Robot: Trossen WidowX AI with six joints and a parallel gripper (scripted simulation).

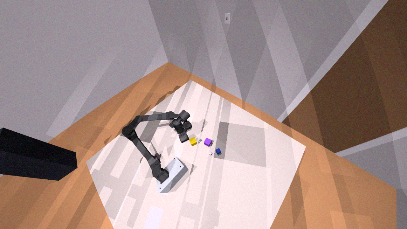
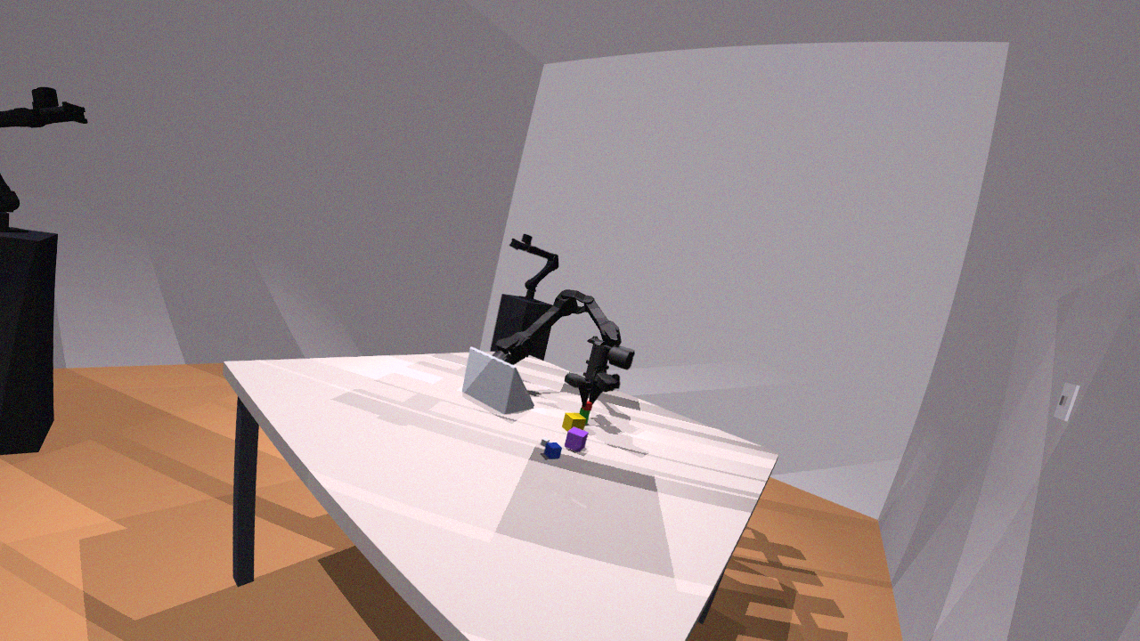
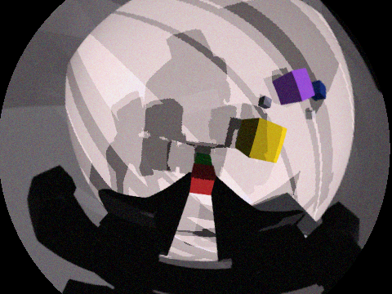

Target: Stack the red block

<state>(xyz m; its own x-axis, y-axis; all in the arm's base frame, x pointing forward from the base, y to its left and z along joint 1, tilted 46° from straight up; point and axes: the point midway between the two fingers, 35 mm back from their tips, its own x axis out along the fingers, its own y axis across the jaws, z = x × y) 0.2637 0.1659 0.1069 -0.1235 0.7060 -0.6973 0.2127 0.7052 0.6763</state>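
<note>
My gripper (image 2: 588,404) (image 3: 202,178) points down and is shut on the red block (image 2: 589,406) (image 3: 202,185). The green tower (image 2: 585,416) (image 3: 202,158) stands directly below the red block, which is at its top. In the exterior view no gap shows between them, but I cannot tell whether the red block's weight rests on the tower. The tower looks upright. In the top view the arm hides both the red block and the tower.
A yellow block (image 1: 193,141) (image 2: 574,421) (image 3: 263,140) stands close beside the tower. A purple block (image 1: 207,142) (image 2: 576,438) (image 3: 294,86) and a blue block (image 1: 218,151) (image 2: 552,450) (image 3: 319,91) lie farther off, with two tiny grey cubes (image 1: 200,140) (image 1: 210,153) (image 3: 265,101) near them.
</note>
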